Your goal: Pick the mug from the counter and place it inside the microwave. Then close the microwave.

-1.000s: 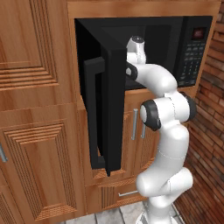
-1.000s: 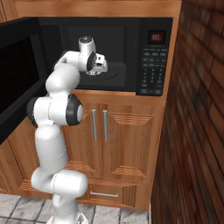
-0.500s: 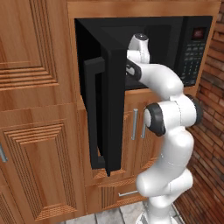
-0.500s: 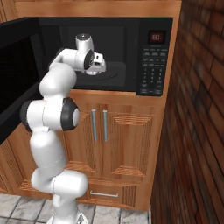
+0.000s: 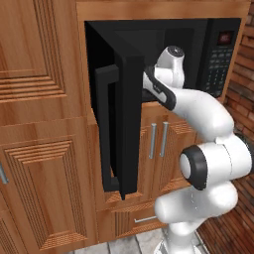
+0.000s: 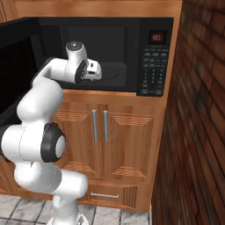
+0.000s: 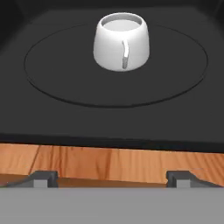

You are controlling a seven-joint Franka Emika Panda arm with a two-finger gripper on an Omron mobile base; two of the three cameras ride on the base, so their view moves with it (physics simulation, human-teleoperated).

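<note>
Two small dark fingertips [image 7: 43, 177] are seen at the bottom of the hand view, set wide apart with nothing held between them. The two-finger gripper [image 7: 111, 178] is held just outside the front edge of the large black built-in microwave [image 6: 132, 52], over a strip of brown wood. One small squat white mug [image 7: 121, 42] is found inside the microwave, upright on the dark round turntable [image 7: 175, 83], its thin handle turned toward the camera. In the right base view the mug is hidden behind the hand, and the fingers themselves are hard to make out. One dark glass door [image 5: 124, 124] with a vertical handle is shown swung open in the left base view, where the hand is partly covered by it. Two metal cabinet handles [image 6: 99, 125] are counted below.
</note>
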